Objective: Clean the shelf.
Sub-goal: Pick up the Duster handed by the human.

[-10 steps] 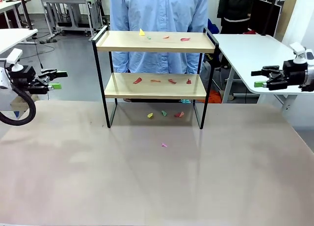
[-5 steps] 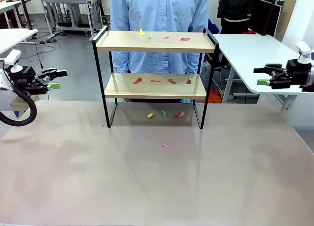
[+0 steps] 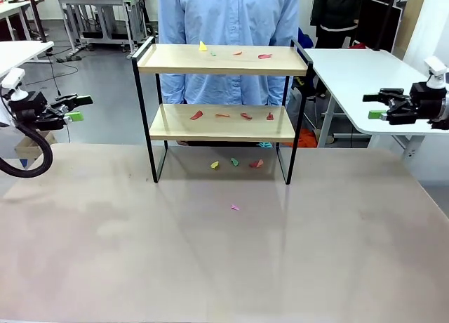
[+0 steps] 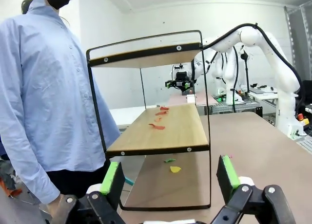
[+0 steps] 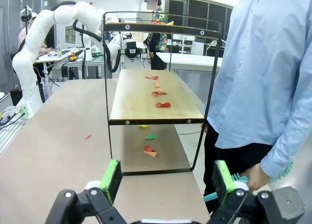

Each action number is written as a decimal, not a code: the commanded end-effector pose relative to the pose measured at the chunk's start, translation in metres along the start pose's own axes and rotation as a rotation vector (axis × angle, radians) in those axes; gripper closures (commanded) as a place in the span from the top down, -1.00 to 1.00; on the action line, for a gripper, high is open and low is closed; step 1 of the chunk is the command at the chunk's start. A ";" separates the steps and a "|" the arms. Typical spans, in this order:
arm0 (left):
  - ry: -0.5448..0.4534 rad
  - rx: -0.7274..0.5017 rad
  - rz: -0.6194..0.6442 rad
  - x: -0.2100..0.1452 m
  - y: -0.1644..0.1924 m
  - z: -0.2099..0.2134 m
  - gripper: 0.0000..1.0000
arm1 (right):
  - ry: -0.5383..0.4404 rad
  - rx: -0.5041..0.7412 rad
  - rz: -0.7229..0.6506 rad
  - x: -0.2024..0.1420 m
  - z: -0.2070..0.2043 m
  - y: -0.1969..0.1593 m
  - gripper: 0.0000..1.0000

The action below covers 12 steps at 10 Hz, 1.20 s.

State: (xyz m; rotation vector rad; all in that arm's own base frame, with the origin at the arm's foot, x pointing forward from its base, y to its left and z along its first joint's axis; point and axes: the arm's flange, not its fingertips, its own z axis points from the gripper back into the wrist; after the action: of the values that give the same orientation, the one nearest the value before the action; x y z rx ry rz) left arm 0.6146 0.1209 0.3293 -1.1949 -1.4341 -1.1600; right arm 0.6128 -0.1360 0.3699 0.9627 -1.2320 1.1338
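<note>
Reaching in from either side could knock the shelf (image 3: 224,59): its black frame (image 3: 142,112) is thin and the rack looks light, so a sideways bump may shove or tip it. The person (image 3: 228,28) stands just behind it, so an overshoot past the back edge risks contact. The paper scraps (image 3: 264,56) on the top board, the lower-board scraps (image 3: 197,115) and the scraps under the shelf (image 3: 234,162) lie flat and thin; a pinch may miss them or flick them off the boards. A loose pink scrap (image 3: 235,207) lies alone on the table (image 3: 224,267), nearer the robot.

The shelf stands at the far middle of the table, between the arms. The left gripper (image 3: 78,107) hangs off the table's left side, well apart from the shelf. Its fingers (image 4: 113,182) are spread wide, with nothing between the green pads and nothing touched. The right gripper (image 3: 372,106) hangs off the right side, over the neighbouring white table (image 3: 344,70). Its fingers (image 5: 112,177) are likewise spread wide and empty. Both point inward at the shelf's ends.
</note>
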 end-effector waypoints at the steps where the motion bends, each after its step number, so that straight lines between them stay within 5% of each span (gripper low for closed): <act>1: 0.024 -0.020 -0.022 -0.002 -0.001 -0.001 1.00 | 0.004 -0.008 0.004 0.000 0.000 -0.001 1.00; 12: 0.024 -0.020 -0.022 -0.002 -0.001 -0.001 1.00 | 0.004 -0.008 0.004 0.000 0.000 -0.001 1.00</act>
State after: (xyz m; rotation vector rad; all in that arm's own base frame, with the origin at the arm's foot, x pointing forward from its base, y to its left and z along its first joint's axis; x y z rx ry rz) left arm 0.6137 0.1196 0.3277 -1.1920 -1.4248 -1.1767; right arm 0.6128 -0.1365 0.3692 0.9610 -1.2313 1.1323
